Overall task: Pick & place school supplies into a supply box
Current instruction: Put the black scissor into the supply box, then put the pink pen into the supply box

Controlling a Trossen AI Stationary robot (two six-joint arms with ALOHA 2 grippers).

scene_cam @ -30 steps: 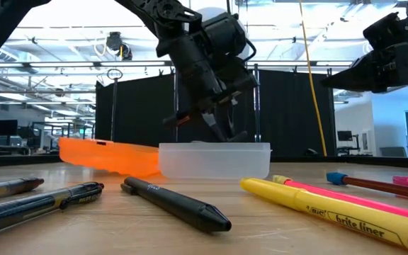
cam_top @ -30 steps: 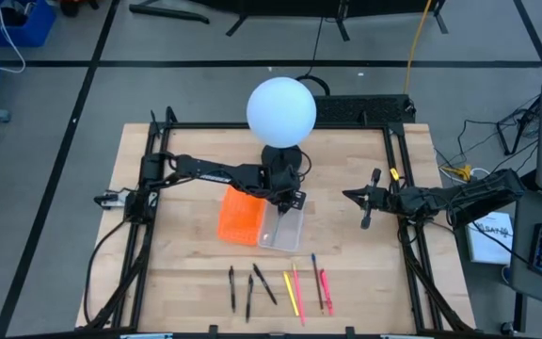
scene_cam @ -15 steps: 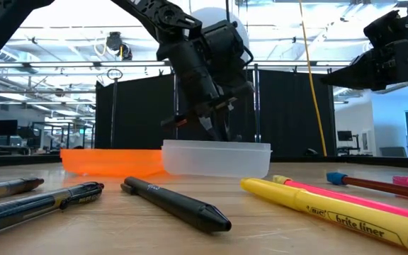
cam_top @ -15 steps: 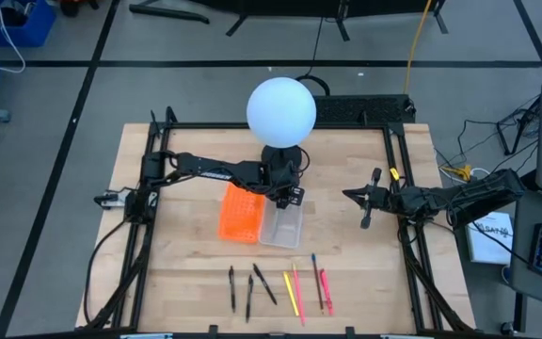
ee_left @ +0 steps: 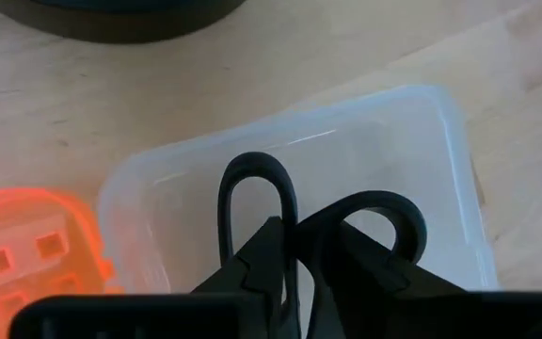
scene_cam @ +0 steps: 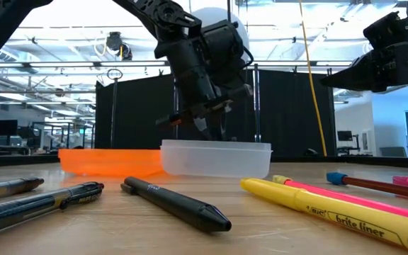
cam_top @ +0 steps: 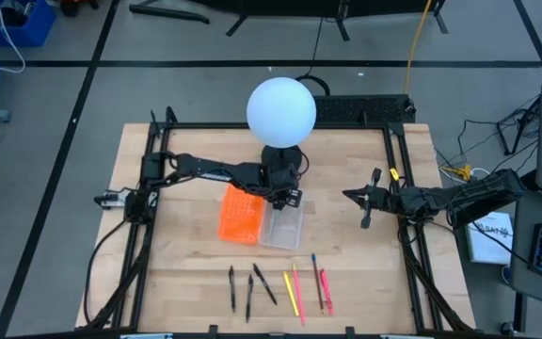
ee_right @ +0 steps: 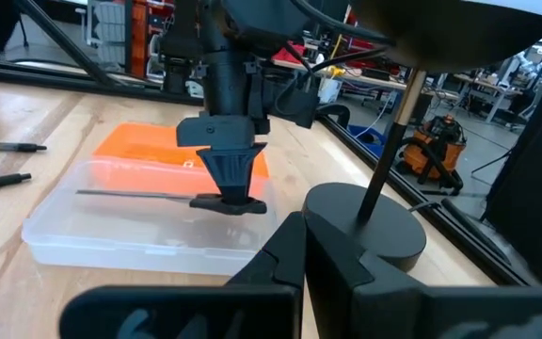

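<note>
The scissors' two black handle loops [ee_left: 257, 202] show just past my left gripper [cam_top: 286, 195], which holds them above the far end of the clear supply box [cam_top: 281, 224]. The box [scene_cam: 216, 159] sits flat on the table beside the orange panel [cam_top: 238, 215]. Several pens and pencils lie in a row near the table's near edge: black ones [cam_top: 249, 290], a yellow one [cam_top: 291, 293], a brown one [cam_top: 316, 281] and a pink-red one [cam_top: 326, 291]. My right gripper [cam_top: 349, 195] hangs shut in the air to the right of the box. My left gripper pinches the scissors between its two fingers where the two handle loops [ee_left: 294, 235] meet, coming from above and pointing down. The loops stick out past the fingertips over the box. From the right wrist view a thin blade [ee_right: 130, 195] runs out level below the gripper.
A lamp with a white globe [cam_top: 281, 108] and a round black base [ee_right: 365, 221] stands just beyond the box. Black frame rails [cam_top: 149, 188] run along the table's left and right sides. Bare wood lies between the box and the row of pens.
My left gripper has stayed at about the same height and opened slightly on the scissors. The orange panel, whose one end stood tilted up a second ago, now lies flat on the table.
</note>
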